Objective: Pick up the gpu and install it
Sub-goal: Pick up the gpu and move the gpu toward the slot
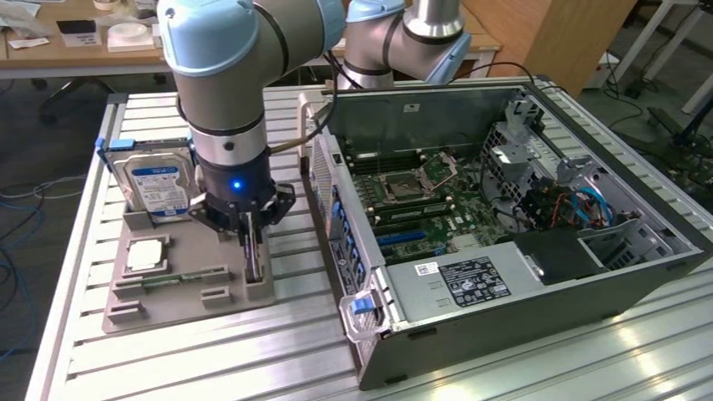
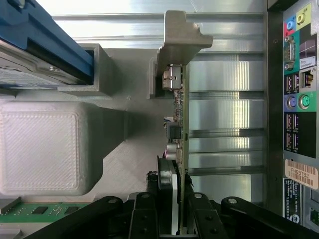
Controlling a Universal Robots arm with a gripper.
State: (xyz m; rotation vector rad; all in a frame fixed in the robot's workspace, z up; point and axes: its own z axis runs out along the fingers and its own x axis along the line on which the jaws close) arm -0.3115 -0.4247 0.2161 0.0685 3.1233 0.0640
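Since the gpu stands on its long edge in a slot of the grey fixture tray, lower left of centre in the exterior view, its two flat faces are free for a top-down pinch. That is how the gripper meets it: pointing straight down, lined up along the card.

Wrist view: the gpu runs edge-on away from the gripper. The black fingers sit one on each face with no gap I can see, so I read it as clamped on the card. The card is seated in the tray, not lifted. Its metal bracket is at the far end, so the grip sits toward the other end, by a dark round part on the card.

Other parts are parked upright or flat in their own pockets. The hard drive is on edge at the tray's back, mid-left of frame. The green memory stick and a pale square block lie flat beside the card, not touching it.

The computer case lies on its side at the exterior view's right, side panel off, just beside the tray. Its motherboard faces up with a blue slot exposed, likely so a card can go in from above. Install not done.
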